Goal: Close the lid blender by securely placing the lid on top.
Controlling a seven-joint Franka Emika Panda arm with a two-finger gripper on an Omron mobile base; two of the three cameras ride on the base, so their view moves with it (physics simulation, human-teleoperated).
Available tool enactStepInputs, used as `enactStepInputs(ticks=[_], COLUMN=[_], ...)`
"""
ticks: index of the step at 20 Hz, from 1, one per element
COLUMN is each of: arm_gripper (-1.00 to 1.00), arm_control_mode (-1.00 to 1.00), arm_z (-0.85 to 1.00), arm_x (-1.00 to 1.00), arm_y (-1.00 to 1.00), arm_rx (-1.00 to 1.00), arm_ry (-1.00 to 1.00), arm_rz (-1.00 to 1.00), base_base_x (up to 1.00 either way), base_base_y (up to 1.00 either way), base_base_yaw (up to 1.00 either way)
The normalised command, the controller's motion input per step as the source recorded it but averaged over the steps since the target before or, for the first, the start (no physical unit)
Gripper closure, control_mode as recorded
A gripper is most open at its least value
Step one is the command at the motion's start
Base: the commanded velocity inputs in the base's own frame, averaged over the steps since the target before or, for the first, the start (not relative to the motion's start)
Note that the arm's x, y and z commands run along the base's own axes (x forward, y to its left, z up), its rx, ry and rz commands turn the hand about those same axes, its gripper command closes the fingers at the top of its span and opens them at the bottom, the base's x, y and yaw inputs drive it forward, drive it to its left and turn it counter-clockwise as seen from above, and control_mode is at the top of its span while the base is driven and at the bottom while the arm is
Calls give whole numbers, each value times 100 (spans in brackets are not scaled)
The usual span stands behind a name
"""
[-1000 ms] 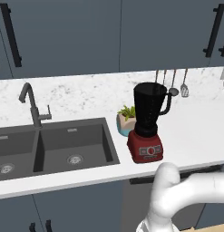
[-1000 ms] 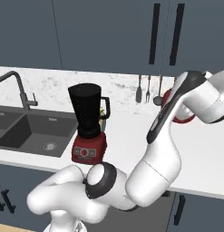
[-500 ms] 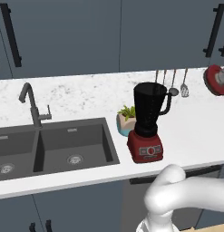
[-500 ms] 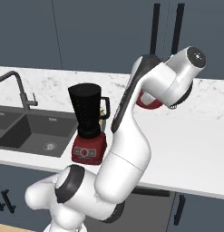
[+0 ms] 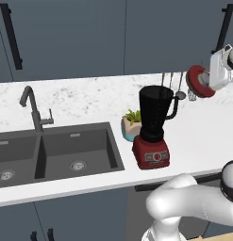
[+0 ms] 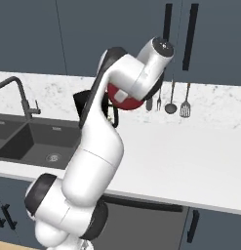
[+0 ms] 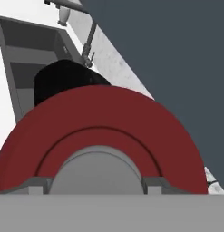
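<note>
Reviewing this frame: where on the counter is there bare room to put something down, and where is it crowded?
Widest bare patch: the white counter right of the blender, running forward from the hanging utensils. Another bare stretch lies behind the sink, beside the faucet. Crowded: the plant pot sits close behind the blender's left side. The gripper holds the lid up in the air.

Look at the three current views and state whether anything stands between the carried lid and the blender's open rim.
Nothing visible does. The lid is held in the air, up and to the right of the blender in the left base view, with bare space between them. The plant pot sits low beside the blender's base, below that path.
</note>
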Motion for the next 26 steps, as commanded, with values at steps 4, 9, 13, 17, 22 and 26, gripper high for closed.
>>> enactStepInputs(ticks=[4,9,13,17,22,26], arm_gripper=[100,100,100,100,100,100], arm_control_mode=[-100,-100,-100,-100,-100,-100], arm_z=[17,11,24,30,0,0], arm_x=[0,1,16,25,18,65], arm_y=[100,100,86,46,2,0], arm_rx=[0,0,0,-5,-7,-3], arm_ry=[20,16,9,3,0,9], arm_rz=[0,0,0,0,0,0], base_base_x=[0,0,0,0,0,0], base_base_y=[0,0,0,0,0,0], base_base_yaw=[0,0,0,0,0,0])
